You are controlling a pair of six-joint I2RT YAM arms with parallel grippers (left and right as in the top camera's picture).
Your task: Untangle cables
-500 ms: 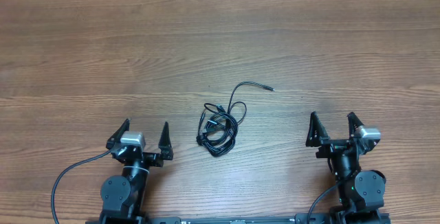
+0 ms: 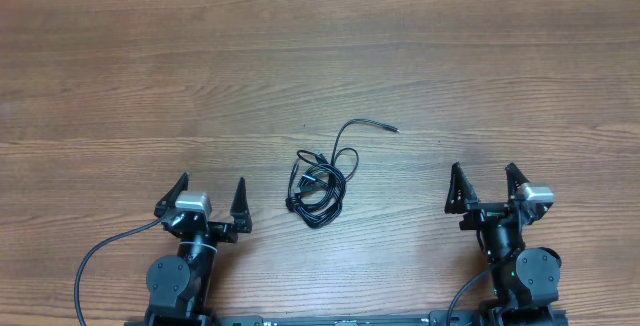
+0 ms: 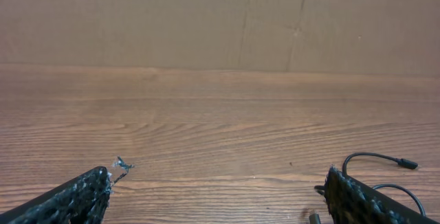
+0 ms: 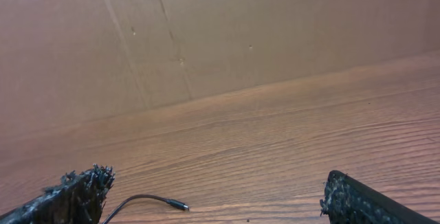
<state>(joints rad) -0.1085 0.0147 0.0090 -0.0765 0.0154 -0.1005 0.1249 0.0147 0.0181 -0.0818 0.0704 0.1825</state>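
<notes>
The cables [image 2: 320, 184] lie in a small black tangle at the middle of the wooden table, with one loose end [image 2: 385, 125] curling up and to the right. My left gripper [image 2: 212, 195] stands open near the front edge, left of the tangle and apart from it. My right gripper [image 2: 485, 183] stands open at the front right, also apart. In the left wrist view a cable loop with a plug end [image 3: 407, 163] shows past the right fingertip [image 3: 344, 189]. The right wrist view shows one plug end [image 4: 177, 205] lying beside the left fingertip [image 4: 86, 186]. Nothing sits between either pair of fingers.
The wooden table [image 2: 320, 66] stretches back to a brown cardboard wall [image 3: 220, 18]. A thin black wire trails from each gripper at the front edge.
</notes>
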